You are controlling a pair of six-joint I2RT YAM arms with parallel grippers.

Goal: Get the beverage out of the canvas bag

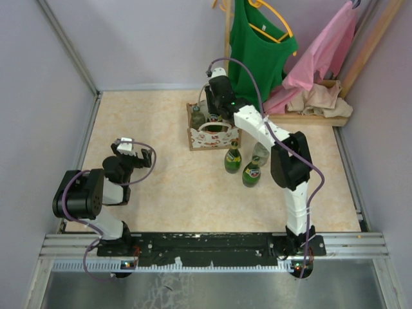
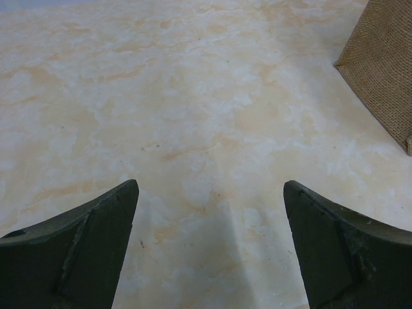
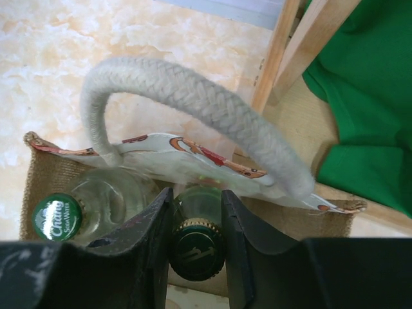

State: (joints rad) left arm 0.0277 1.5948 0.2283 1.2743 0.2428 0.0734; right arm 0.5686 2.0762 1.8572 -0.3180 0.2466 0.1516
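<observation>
Marbled tabletop (image 1: 161,129) with two arms mounted at its near edge. The right arm reaches to the far centre and is the nearer one to the work. The left arm is folded at the near left, well apart from it.

The canvas bag (image 1: 212,136), a small boxy tan tote, stands upright at the far centre with its white-and-red patterned panel facing near. Three bottles (image 1: 233,159) stand on the tabletop just near and right of it, outside the bag.

In the right wrist view, a braided white handle (image 3: 193,106) arches over the mouth of the bag, close beside the right pincer (image 3: 196,212). Two bottles stand upright inside. A clear bottle (image 3: 58,217) with a green printed cap is on the left. The green bottle (image 3: 196,251), dark-capped with green glass shoulders, is directly between the fingers.

The right pincer is closed on the green bottle at the neck and cap. The bottle's long axis is vertical, with the pincer slanted to it. The coming move appears to be a release of the bottle inside the bag.

The left pincer (image 2: 211,187) is spread open and holds nothing. It points at bare tabletop, with only a corner of the bag at the edge of its view.
</observation>
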